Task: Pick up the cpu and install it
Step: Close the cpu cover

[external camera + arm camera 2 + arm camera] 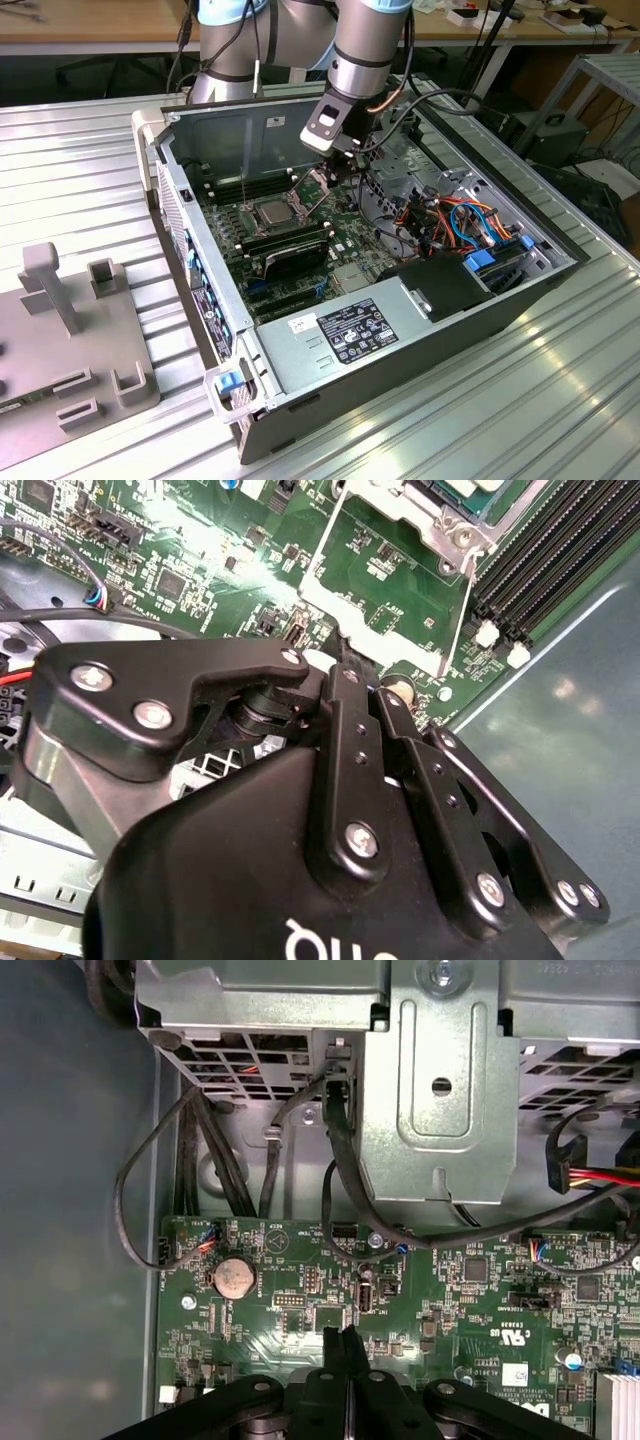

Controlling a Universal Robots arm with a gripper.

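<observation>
The cpu (272, 212) already sits flat in its socket on the board (345, 245), inside the open case (240, 130). Judging from that, the pick-up and the placing look done.

The gripper (335, 172) hangs inside the case at about 2 o'clock from the cpu in the exterior view, near it but not over it. In the first wrist view its fingers (338, 1355) are pressed together with only a thin seam between them, and nothing shows between the tips, so the claw is closed and appears empty.

What seems left is the fastening. The load plate (318, 188) stands tilted up off the socket, at about 2 o'clock from the cpu in the exterior view, between cpu and gripper. In the second wrist view the plate (415, 515) lies swung back with bare board showing through its window, and the fingertips point at its near edge — whether they touch it I cannot tell. The chip looks seated but not yet clamped.
</observation>
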